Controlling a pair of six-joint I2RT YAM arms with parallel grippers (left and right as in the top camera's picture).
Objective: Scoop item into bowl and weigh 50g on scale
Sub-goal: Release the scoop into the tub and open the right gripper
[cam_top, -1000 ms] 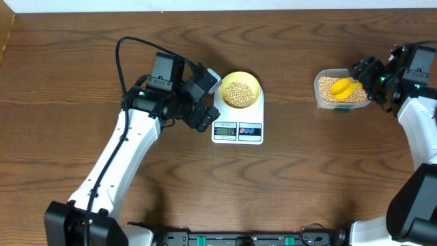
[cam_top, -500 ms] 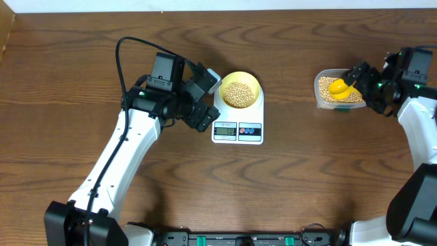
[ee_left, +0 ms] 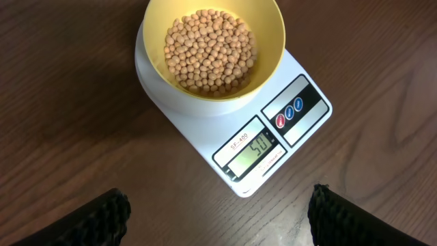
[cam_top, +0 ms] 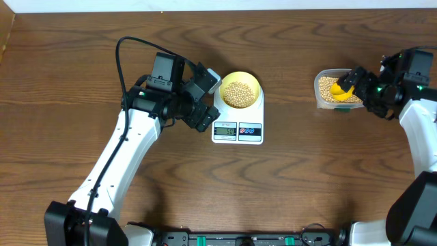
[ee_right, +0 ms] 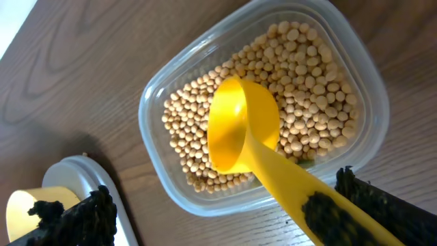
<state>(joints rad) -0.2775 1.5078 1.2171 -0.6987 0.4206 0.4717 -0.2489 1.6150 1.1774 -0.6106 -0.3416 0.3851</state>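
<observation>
**Fingers open on both sides, scale reading 50**
The left fingers (ee_left: 102,215) stood spread wide and empty above the desk (ee_left: 68,102). Just ahead of them sat the scale (ee_left: 300,109), its display (ee_left: 254,149) showing 50, and beyond that the bowl (ee_left: 270,34) of soybeans (ee_left: 210,51) on its platform. The right fingers (ee_right: 389,205) gaped around the scoop (ee_right: 242,133) handle without clamping it, its cup lying ahead in the tub (ee_right: 372,89). The beans looked hard, smooth and apt to roll. The bowl seemed light and rigid, best taken by its rim.
</observation>
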